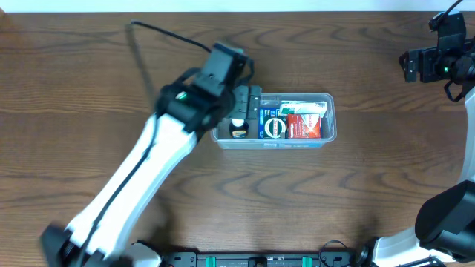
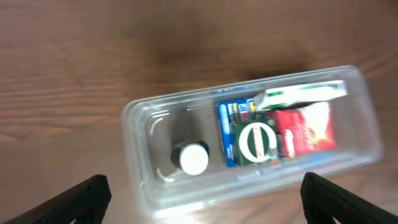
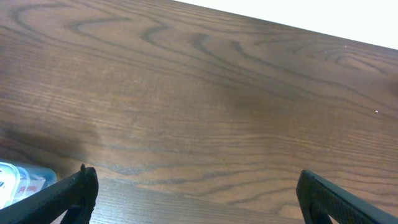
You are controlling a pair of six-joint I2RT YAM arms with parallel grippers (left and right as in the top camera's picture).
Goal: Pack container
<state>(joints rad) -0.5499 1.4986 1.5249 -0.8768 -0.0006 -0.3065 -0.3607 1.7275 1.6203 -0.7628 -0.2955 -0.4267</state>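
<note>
The clear plastic container (image 1: pixel 329 97) sits on the table centre. Inside lie a small bottle with a white cap (image 1: pixel 238 127), a blue packet (image 1: pixel 269 124) with a round green-white item (image 1: pixel 277 128) on it, a red packet (image 1: pixel 306 126) and a green-white packet (image 1: pixel 304 107). In the left wrist view the container (image 2: pixel 140 134) lies below, with the white cap (image 2: pixel 193 158), blue packet (image 2: pixel 229 121) and red packet (image 2: pixel 305 127). My left gripper (image 1: pixel 251 104) (image 2: pixel 202 202) hovers open and empty over the container's left end. My right gripper (image 1: pixel 415 65) (image 3: pixel 196 196) is open and empty at the far right.
The wooden table (image 1: pixel 89 81) surrounds the container. A black cable (image 1: pixel 167 33) runs from the left arm across the back left. The white background beyond the table edge shows at the top in the right wrist view (image 3: pixel 298 22). A corner of the container shows in the right wrist view (image 3: pixel 18 177).
</note>
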